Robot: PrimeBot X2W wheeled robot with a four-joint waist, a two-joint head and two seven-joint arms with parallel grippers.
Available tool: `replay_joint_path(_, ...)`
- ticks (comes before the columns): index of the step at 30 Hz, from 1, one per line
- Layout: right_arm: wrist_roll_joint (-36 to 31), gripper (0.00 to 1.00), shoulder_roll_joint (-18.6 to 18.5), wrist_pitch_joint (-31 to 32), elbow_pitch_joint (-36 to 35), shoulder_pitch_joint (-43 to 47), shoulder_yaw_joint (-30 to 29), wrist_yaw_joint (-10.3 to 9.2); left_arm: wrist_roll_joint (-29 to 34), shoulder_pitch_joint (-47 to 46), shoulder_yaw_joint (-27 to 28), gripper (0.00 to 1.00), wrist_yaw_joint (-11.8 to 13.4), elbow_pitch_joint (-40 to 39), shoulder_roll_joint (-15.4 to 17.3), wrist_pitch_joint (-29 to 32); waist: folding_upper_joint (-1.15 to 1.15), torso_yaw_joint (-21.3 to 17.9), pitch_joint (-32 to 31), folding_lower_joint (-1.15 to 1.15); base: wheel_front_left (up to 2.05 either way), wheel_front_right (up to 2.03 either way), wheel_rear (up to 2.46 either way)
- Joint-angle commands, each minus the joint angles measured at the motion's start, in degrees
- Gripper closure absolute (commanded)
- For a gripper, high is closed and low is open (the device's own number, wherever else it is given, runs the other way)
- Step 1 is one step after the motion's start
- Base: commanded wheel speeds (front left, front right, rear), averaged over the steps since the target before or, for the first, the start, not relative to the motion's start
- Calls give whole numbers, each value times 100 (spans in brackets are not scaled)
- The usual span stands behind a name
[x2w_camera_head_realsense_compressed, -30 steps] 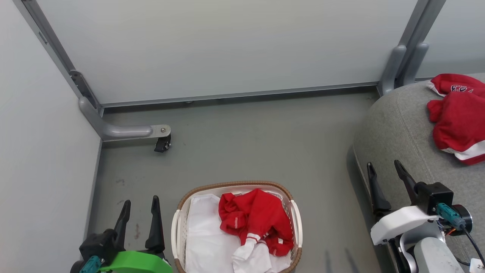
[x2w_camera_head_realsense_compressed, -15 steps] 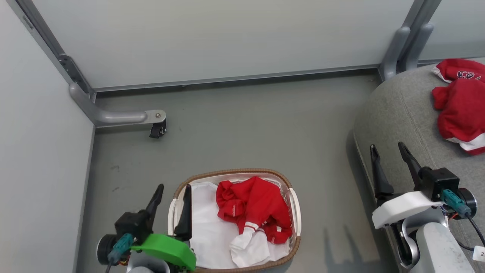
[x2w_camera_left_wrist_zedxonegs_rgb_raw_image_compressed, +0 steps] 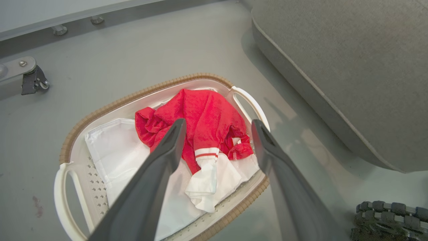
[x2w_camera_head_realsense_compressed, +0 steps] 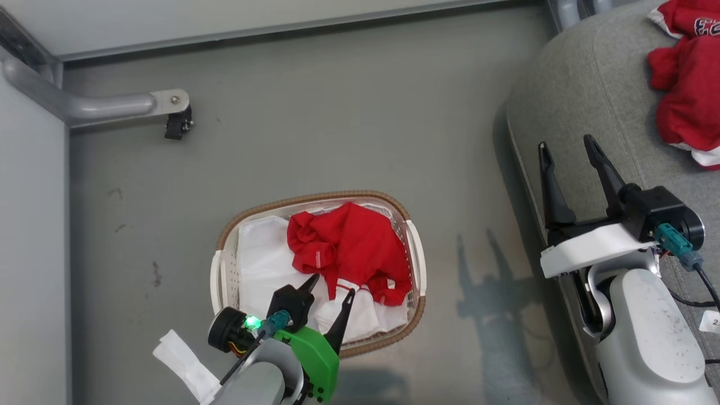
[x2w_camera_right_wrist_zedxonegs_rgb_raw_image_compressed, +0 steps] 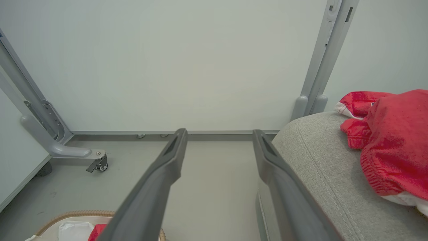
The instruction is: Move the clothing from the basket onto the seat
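1. Head view, seen from the robot's own head: the job looks partly done. A crumpled heap of red clothing with white trim and dark lettering (x2w_camera_head_realsense_compressed: 686, 95) already lies on the large grey fabric-upholstered seat (x2w_camera_head_realsense_compressed: 590, 84), toward its right side. I cannot tell whether the heap is one piece or two.
2. One soft red sports garment with a white striped cuff (x2w_camera_head_realsense_compressed: 349, 247) is left to move. It sits in the oval white plastic laundry basket with a brown woven rim (x2w_camera_head_realsense_compressed: 315, 197).
3. The basket stands on the grey floor (x2w_camera_head_realsense_compressed: 337, 124), apart from the seat and to its left. A plain flat white liner sheet (x2w_camera_head_realsense_compressed: 259, 259) covers the basket's bottom. The garment is bunched on top of it toward the right half. Its white sleeve trails toward the near rim.
4. The left tool (x2w_camera_head_realsense_compressed: 333, 284) hangs over the basket's near edge with its two dark fingers spread wide and nothing between them. In the left wrist view the fingers frame the garment (x2w_camera_left_wrist_zedxonegs_rgb_raw_image_compressed: 204, 113) from above. I see no contact with the cloth.
5. The right tool (x2w_camera_head_realsense_compressed: 565, 142) is also spread and empty. It is poised by the seat's left edge, well apart from the heap.
6. As I judge it, the left tool has to come down onto the bunched red cloth and pinch it without catching the liner. The garment then needs carrying across to the seat.
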Motion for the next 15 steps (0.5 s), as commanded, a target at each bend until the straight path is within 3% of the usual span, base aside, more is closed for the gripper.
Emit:
replay_joint_path(1,93,0,-16,-1,-50,-140,40,-8,62,-209,-173,0,-25,199,40,-2,0,-585,850,0,0,0,0)
replay_joint_path(7,270,0,-12,-1,-191,-509,212,-7,91,-712,-508,0,-22,957,40,-3,0,-927,1632,0,0,0,0)
replay_joint_path(15,473,0,-12,-1,-321,-844,317,-7,170,-1326,-416,0,19,1669,155,-3,0,-1134,2323,0,0,0,0)
